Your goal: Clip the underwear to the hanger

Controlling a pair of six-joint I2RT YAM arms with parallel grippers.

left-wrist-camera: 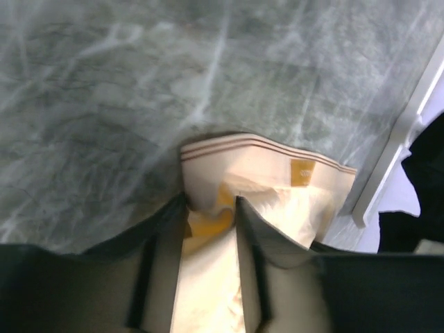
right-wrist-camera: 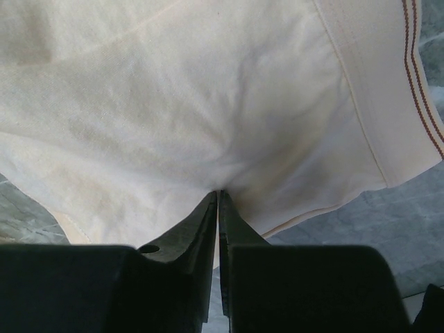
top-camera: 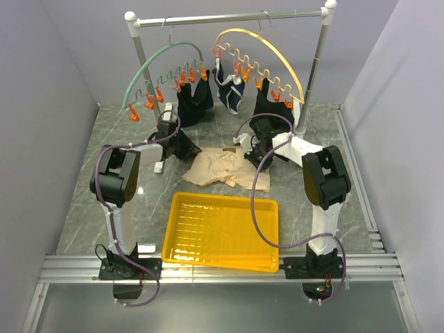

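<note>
The beige underwear (top-camera: 220, 168) lies crumpled on the table between my two grippers. My left gripper (top-camera: 186, 147) is at its left edge. In the left wrist view the left gripper (left-wrist-camera: 210, 201) has its fingers closing around a bunched fold of the underwear (left-wrist-camera: 270, 187), just behind the striped waistband. My right gripper (top-camera: 258, 158) is at the cloth's right edge. In the right wrist view the right gripper (right-wrist-camera: 218, 193) is pinched shut on the underwear (right-wrist-camera: 208, 97). The green hanger (top-camera: 156, 61) with orange clips (top-camera: 149, 104) hangs on the rail at the back left.
A yellow arc hanger (top-camera: 274, 50) hangs at the back right with a navy white-trimmed brief (top-camera: 230, 90). Black garments (top-camera: 194, 97) hang from both hangers. A yellow tray (top-camera: 222, 230) sits in front of the underwear. White rack posts (top-camera: 142, 66) stand behind.
</note>
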